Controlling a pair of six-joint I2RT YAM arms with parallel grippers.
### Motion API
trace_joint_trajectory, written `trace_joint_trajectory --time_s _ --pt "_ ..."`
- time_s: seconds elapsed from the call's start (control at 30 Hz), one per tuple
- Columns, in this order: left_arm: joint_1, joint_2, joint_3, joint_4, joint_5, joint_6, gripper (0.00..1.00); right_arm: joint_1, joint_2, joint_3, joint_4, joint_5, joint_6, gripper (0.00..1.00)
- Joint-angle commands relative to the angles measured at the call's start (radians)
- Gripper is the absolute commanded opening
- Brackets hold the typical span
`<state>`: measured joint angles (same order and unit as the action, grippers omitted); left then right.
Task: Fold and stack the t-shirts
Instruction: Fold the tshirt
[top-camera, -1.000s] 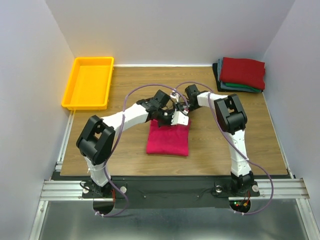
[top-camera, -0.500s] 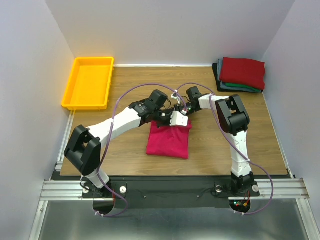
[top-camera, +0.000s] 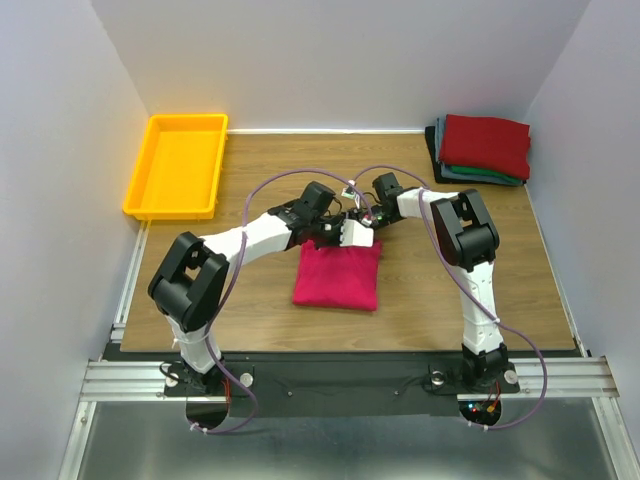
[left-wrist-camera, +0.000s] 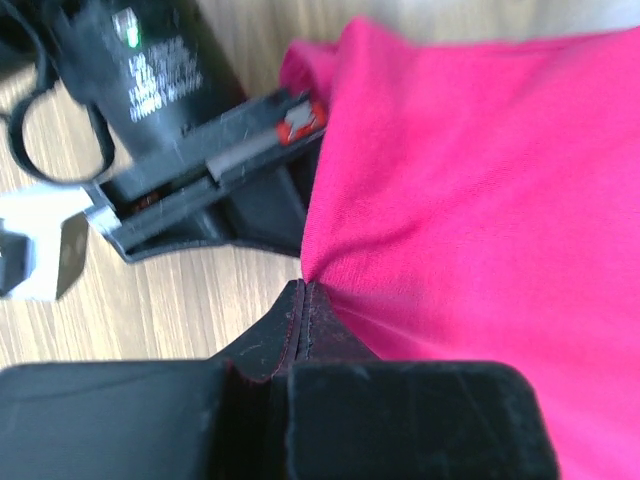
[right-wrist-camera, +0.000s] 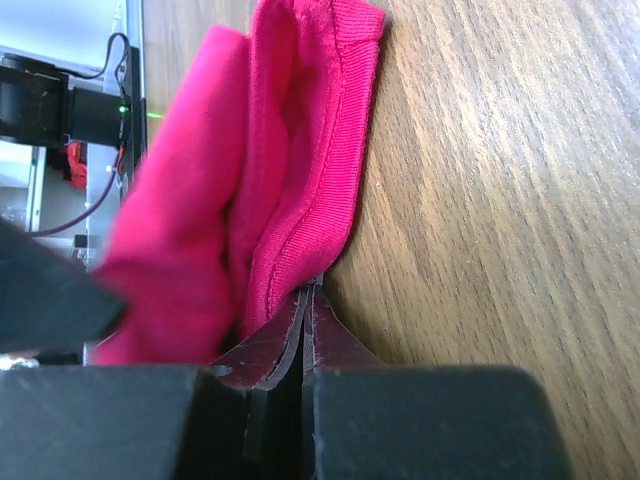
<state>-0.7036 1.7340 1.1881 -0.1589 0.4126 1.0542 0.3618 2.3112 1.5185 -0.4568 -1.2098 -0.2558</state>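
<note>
A crimson t-shirt (top-camera: 337, 277) lies folded into a rectangle on the table's middle. My left gripper (top-camera: 325, 240) and right gripper (top-camera: 358, 240) meet close together at its far edge. In the left wrist view the left gripper (left-wrist-camera: 303, 287) is shut, pinching the crimson cloth (left-wrist-camera: 480, 190), with the right gripper's black body (left-wrist-camera: 190, 150) just beyond. In the right wrist view the right gripper (right-wrist-camera: 306, 292) is shut on the shirt's hemmed edge (right-wrist-camera: 320, 170), low over the wood. A stack of folded shirts (top-camera: 483, 146), dark red on top of teal and dark ones, sits at the back right.
A yellow plastic tray (top-camera: 150, 185) stands at the back left corner. White walls enclose the table on three sides. Purple cables loop over both arms near the shirt's far edge.
The left arm's elbow swung down and out, then came back. Both grippers stayed shut at the shirt's far edge, and that edge shifted slightly farther away.
</note>
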Motion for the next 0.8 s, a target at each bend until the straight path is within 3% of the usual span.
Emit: trace_joint_trajectory --time_s 0.0,0.23,0.33,0.4,0.47,0.57,0.63,0.77 --pt "0.012 0.010 -0.027 0.128 -0.018 0.024 0.00 0.023 0.013 -0.026 -0.174 0.090 0.004 0.07" --pt "0.013 0.018 -0.053 0.093 0.035 0.036 0.01 -0.063 -0.038 0.138 -0.180 0.387 0.045 0.23" --pt "0.013 0.019 -0.044 0.067 0.045 0.032 0.11 -0.113 -0.061 0.199 -0.190 0.455 0.062 0.33" --pt "0.015 0.021 -0.016 0.052 0.037 -0.002 0.24 -0.139 -0.082 0.236 -0.215 0.503 0.055 0.35" --pt "0.029 0.019 0.025 0.019 0.058 -0.032 0.35 -0.158 -0.134 0.236 -0.230 0.498 0.046 0.36" --pt "0.076 0.003 0.131 -0.097 0.125 -0.089 0.41 -0.175 -0.243 0.189 -0.275 0.457 0.018 0.37" --pt "0.130 -0.001 0.203 -0.203 0.170 -0.120 0.43 -0.176 -0.306 0.112 -0.290 0.426 0.012 0.45" --pt "0.210 0.030 0.286 -0.398 0.288 -0.129 0.45 -0.169 -0.397 0.008 -0.310 0.351 0.020 0.50"
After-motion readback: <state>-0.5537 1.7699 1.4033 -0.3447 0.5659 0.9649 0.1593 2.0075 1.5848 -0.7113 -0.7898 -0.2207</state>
